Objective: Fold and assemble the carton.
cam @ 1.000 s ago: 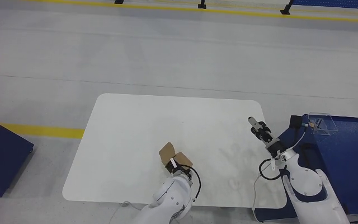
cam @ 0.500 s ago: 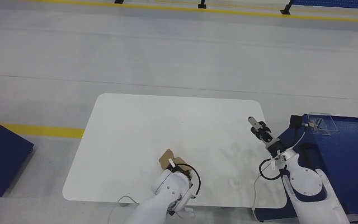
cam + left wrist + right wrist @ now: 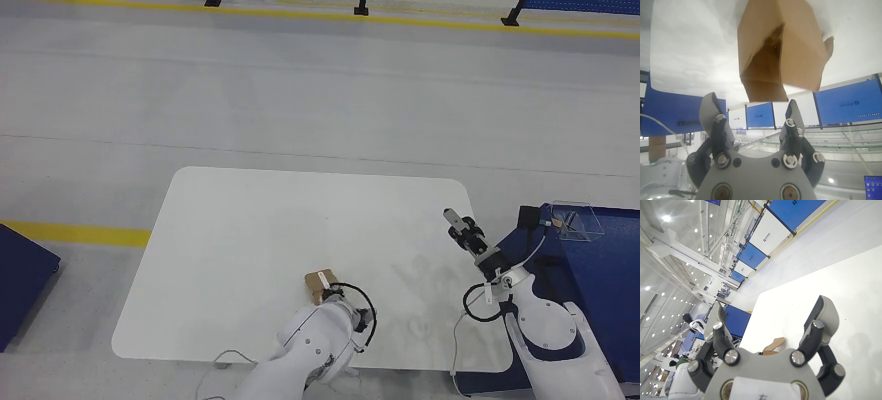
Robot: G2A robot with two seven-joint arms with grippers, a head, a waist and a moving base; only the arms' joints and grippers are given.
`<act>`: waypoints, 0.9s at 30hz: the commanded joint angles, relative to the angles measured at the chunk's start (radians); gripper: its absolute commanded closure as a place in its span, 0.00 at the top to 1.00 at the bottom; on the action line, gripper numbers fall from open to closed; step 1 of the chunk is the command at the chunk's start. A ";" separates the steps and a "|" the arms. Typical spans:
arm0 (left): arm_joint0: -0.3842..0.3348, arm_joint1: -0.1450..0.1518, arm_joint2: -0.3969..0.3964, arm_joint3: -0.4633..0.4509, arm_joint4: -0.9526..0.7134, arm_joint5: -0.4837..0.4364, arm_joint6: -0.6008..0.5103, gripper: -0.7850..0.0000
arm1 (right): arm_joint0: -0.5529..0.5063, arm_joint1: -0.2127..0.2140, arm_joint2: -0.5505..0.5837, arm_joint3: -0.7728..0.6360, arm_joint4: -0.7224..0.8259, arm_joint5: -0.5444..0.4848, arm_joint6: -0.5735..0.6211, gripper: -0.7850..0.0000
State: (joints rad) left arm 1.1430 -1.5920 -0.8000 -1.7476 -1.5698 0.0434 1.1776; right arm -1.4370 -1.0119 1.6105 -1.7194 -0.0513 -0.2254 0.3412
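Note:
A small brown carton (image 3: 321, 283) rests near the front edge of the white table (image 3: 250, 220), its flaps mostly folded in. In the left wrist view the carton (image 3: 780, 47) shows a dark open gap between two panels. My left gripper (image 3: 751, 105) is open right at the carton's near end, one fingertip (image 3: 792, 106) close to its corner. My left arm (image 3: 325, 335) sits just behind it. My right gripper (image 3: 455, 222) hangs open and holds nothing over the table's right side. The right gripper (image 3: 770, 311) faces the table's far side, with the carton off to its left.
A blue stand (image 3: 600, 270) at the table's right carries a clear plastic bin (image 3: 572, 220). Another blue unit (image 3: 20, 280) stands on the floor to the left. The table's far half is bare white surface.
The carton's spread flaps have folded in, so it now looks like a compact box and sits slightly further right. My left arm has swung rightward behind it. The right arm has not moved.

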 commanded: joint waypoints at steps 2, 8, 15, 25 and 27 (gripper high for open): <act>0.041 0.012 -0.011 -0.112 0.001 0.103 -0.020 1.00 | 0.000 0.000 0.000 0.000 0.000 0.000 0.000 1.00; 0.094 0.059 -0.079 -0.278 0.133 0.440 -0.293 1.00 | 0.000 0.000 0.000 0.000 0.000 0.000 0.000 1.00; 0.124 0.132 -0.129 -0.243 0.666 0.547 -0.907 1.00 | 0.000 0.000 0.000 0.000 0.000 0.000 0.000 1.00; 0.197 0.203 -0.224 -0.151 1.116 0.291 -1.369 1.00 | 0.000 0.000 0.000 0.000 0.000 0.000 0.000 1.00; 0.204 0.213 -0.257 -0.121 1.151 0.209 -1.444 1.00 | 0.000 0.000 0.000 0.000 0.000 0.000 0.000 1.00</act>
State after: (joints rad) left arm 1.3449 -1.3845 -1.0408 -1.8874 -0.4402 0.3003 -0.2186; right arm -1.4370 -1.0119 1.6105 -1.7194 -0.0513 -0.2254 0.3412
